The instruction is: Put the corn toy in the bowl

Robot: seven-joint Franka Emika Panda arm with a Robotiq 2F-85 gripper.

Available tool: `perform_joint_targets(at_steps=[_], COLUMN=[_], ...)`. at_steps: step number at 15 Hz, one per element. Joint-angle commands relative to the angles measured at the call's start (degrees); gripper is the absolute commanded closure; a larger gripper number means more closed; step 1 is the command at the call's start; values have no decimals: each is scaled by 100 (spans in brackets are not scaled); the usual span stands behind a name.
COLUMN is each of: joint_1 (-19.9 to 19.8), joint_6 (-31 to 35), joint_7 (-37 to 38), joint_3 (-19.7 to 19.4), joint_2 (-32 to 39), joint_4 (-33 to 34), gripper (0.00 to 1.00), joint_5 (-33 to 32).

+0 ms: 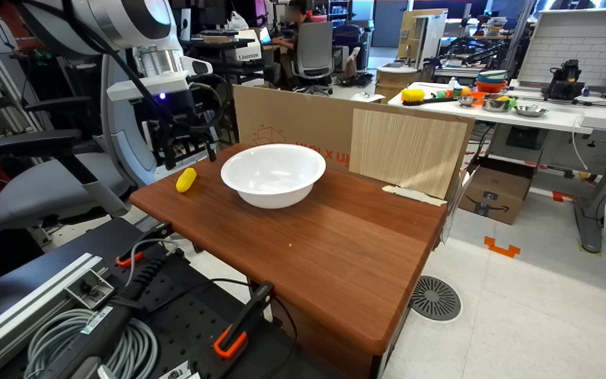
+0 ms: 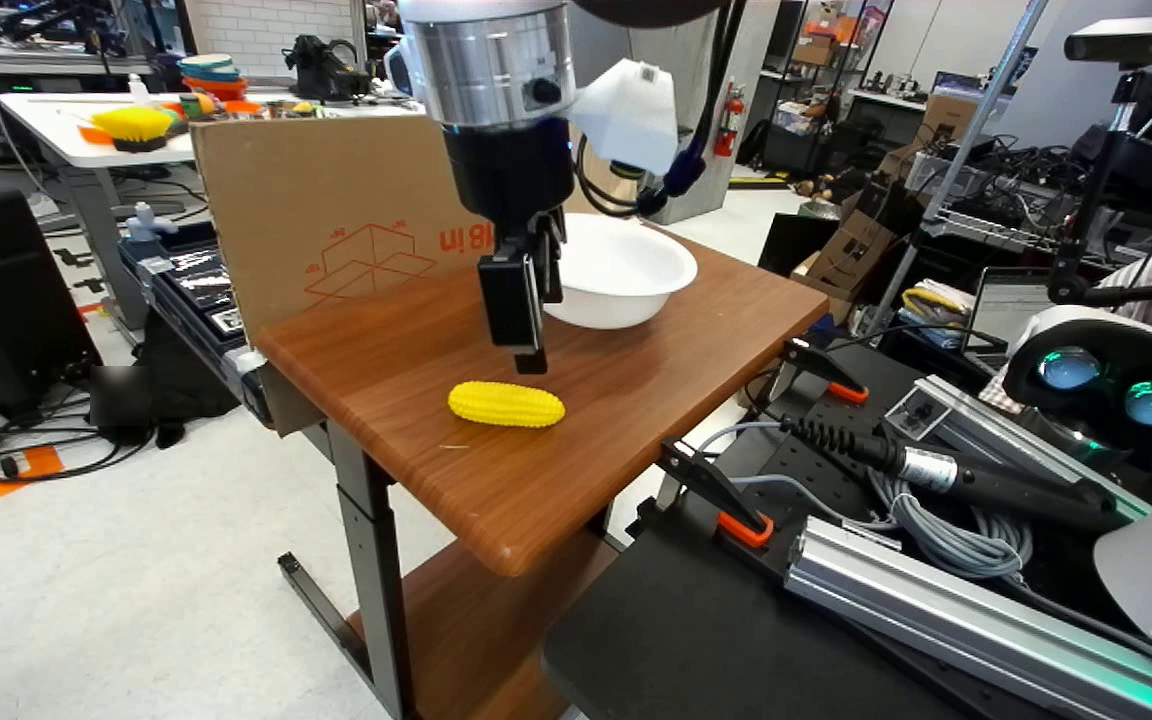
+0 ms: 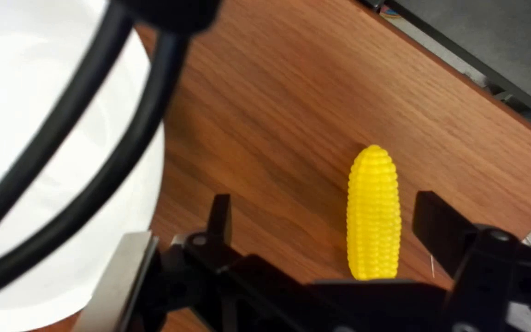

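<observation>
Obliquely, in an exterior view, the table (image 1: 313,252) is seen with the bowl (image 1: 274,199) set upright on it and the corn (image 1: 186,180) laid on its side near the table's edge, apart from the bowl. The gripper (image 1: 191,160) is suspended above the table, beside the bowl. The far side is backed by cardboard (image 1: 292,113), against which a wood-grained panel (image 1: 408,152) is leaned. Along the near edge, black-and-orange clamps (image 1: 248,315) are fastened.

In an exterior view with a headset (image 2: 1110,380) placed at the far right, the corn is presented lengthwise in the foreground of the table. The gripper is poised above it, apart, with the fingers (image 2: 513,305) pointed downward. Because the fingers are nearly aligned from this angle, their spread cannot be judged here. The bowl is partly hidden by the gripper.

In the wrist view, the fingers are parted widely and nothing is held. The corn is framed between them, closer to the finger at right and touched by neither; its lower end is covered by the gripper's body. The left of the view is occupied by the bowl, which is crossed by two black cables (image 3: 152,108). Diagonally, across the upper right, the table's edge is shown.
</observation>
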Motion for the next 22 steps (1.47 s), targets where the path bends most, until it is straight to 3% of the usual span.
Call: perform_joint_targets(at_steps=[1, 11, 12, 14, 21, 22], joint_1=[154, 440, 465, 495, 455, 158], joint_6=[89, 75, 102, 123, 252, 332], joint_7=[249, 488, 546, 617, 1037, 673], joint_3=[-34, -87, -94, -93, -27, -86], joint_2=[235, 764, 795, 849, 934, 687], joint_4=[198, 463, 476, 519, 528, 496], gripper=[0, 1, 25, 31, 85, 92], joint_5=[-182, -283, -300, -259, 97, 171])
